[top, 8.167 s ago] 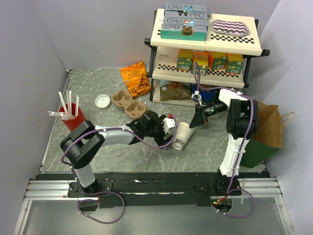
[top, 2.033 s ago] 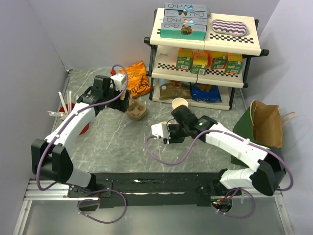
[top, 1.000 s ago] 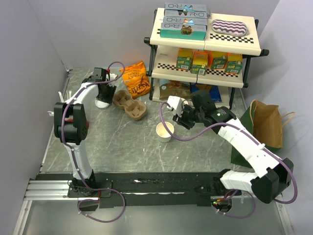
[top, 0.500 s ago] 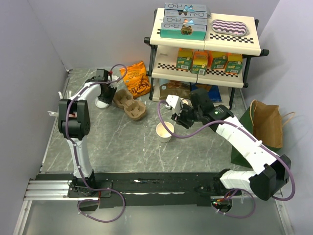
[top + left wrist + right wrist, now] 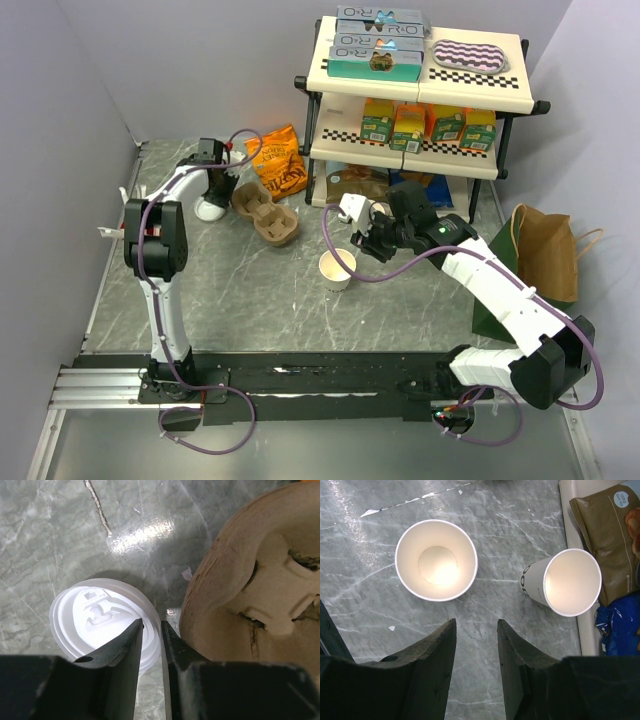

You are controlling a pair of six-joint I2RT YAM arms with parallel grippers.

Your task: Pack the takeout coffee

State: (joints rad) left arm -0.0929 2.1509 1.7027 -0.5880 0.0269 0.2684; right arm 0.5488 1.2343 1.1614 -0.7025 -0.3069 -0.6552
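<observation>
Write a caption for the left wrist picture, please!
Left gripper straddles the rim of the white sip lid, beside the brown cup carrier.

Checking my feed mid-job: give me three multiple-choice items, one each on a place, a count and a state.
1. The white lid lies: A) on the table beside the pulp carrier B) on a cup C) held in mid-air
2. Open cream cups in the right wrist view: A) one B) two C) three
3. The right gripper is: A) open, empty B) shut on a cup C) shut on the lid
Key: A, it lies flat by the carrier; B, two rims show; A, fingers apart, nothing between.
</observation>
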